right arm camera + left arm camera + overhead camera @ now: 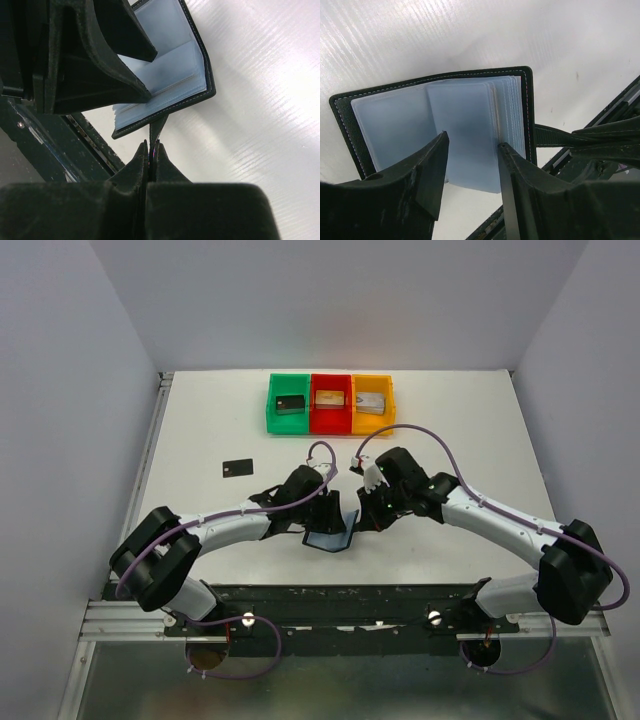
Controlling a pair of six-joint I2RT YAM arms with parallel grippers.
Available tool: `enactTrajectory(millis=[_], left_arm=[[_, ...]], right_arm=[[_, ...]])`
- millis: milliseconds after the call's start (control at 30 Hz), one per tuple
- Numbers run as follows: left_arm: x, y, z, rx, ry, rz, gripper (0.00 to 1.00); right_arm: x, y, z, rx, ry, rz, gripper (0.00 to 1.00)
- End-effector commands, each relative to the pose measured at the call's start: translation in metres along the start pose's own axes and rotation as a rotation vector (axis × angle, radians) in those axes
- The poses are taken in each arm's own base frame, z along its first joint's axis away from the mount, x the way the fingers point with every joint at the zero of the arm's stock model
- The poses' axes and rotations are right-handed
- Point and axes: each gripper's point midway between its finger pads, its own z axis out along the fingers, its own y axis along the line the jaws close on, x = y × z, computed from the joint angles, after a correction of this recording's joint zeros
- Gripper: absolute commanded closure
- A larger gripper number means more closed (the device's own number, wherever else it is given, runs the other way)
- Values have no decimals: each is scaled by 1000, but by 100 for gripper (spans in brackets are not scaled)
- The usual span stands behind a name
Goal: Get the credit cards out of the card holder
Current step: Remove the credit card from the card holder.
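Partly inside the left pincer (473, 141) lies the open card holder (395, 117).

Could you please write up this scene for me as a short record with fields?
card holder: open between the two grippers, clear sleeves showing
left gripper: jaws apart, either side of a sleeve
right gripper: jaws shut on the card holder's strap
black card: flat on the table, left of the holder
bins: green, red, yellow in a far row
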Motion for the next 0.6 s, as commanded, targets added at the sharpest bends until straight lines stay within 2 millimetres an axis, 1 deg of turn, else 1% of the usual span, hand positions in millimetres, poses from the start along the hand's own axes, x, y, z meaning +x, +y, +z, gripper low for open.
enactTrajectory(millis=[0,100,300,567], left_arm=[[8,16,3,-62,11,13,45],[9,23,1,-96,6,12,47],[9,36,-7,-171,-14,10,52],[18,50,-12,-226,-12,-9,58]], right_arm=[[-2,2,-5,-15,-22,1,100],[-1,2,-5,-11,-19,0,100],[1,1,-8,-4,-19,-3,100],[4,-3,-10,10,-18,-4,100]])
